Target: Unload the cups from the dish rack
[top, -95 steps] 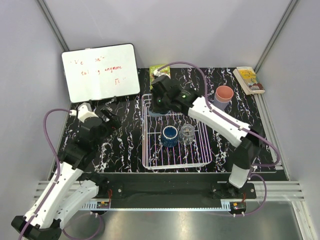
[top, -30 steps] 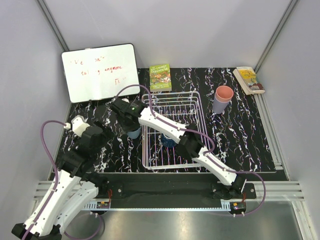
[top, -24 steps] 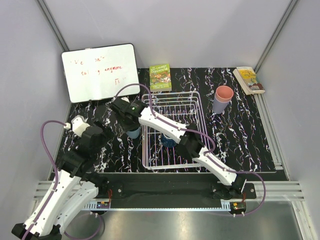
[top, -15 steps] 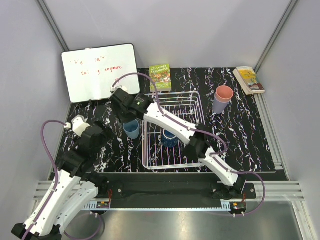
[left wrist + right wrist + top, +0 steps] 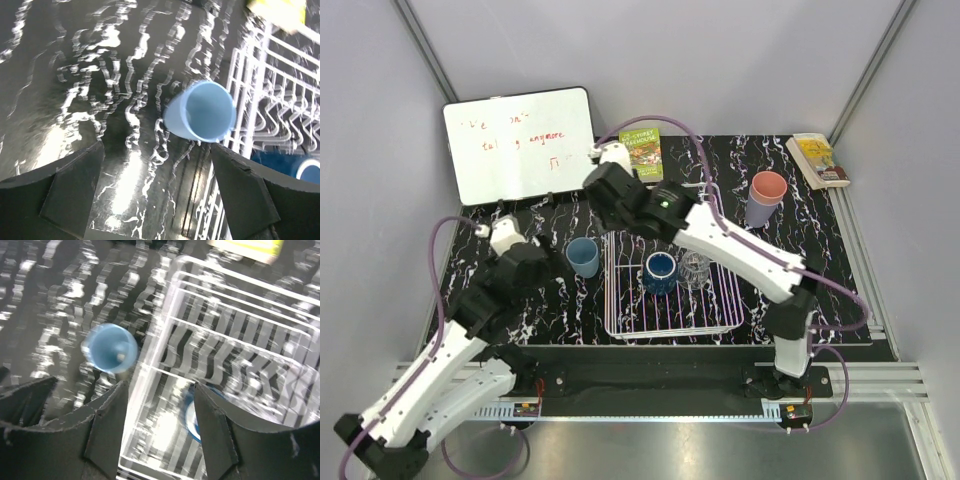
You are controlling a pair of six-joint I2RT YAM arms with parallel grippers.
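Mid-unload, between picks. Already out of the white wire dish rack: a light blue plastic tumbler, upright on the black marbled tabletop just beside the rack's left edge, and a salmon-pink tumbler stacked in a lavender one at far right. Leaves two on the grid floor, side by side: a dark blue plastic tumbler and a clear faceted glass. Right gripper over the rack's far-left corner, jaws wide and empty; left gripper likewise spread, facing the light blue tumbler. Probably calls next for a descent onto the dark blue tumbler's rim, a squeeze, then a lift clear of the wires.
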